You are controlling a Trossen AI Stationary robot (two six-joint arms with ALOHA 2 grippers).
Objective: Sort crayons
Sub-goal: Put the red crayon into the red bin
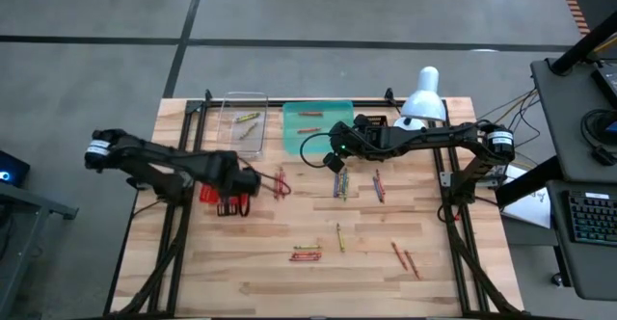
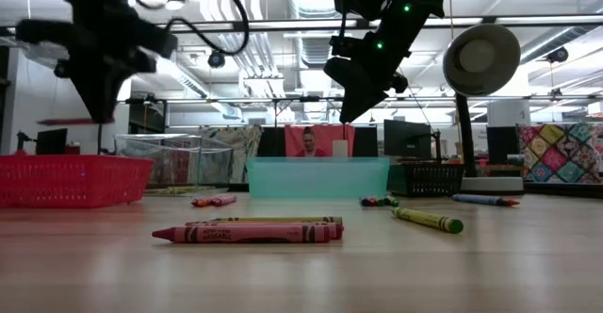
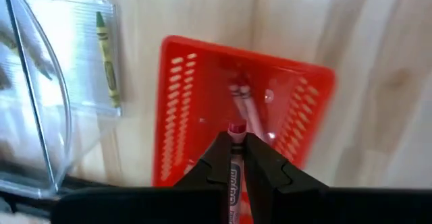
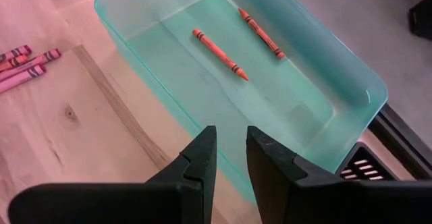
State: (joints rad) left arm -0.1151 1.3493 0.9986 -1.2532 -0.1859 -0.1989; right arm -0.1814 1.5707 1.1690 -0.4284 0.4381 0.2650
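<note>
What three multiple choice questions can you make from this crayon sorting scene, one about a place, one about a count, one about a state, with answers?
1. Where is the left gripper?
A. above the red basket
B. above the teal tray
C. beside the lamp

2. How many orange crayons lie in the teal tray?
A. none
B. two
C. five

3. What is the right gripper doing?
A. clamping a blue crayon
B. holding the lamp
C. open and empty

Answers: A, the left wrist view shows it over the basket, shut on a red crayon. B, the right wrist view shows two orange crayons. C, nothing sits between its parted fingers.

Red mesh basket (image 1: 214, 199); clear bin (image 1: 245, 122); teal tray (image 1: 318, 127); white lamp (image 1: 421, 100).
</note>
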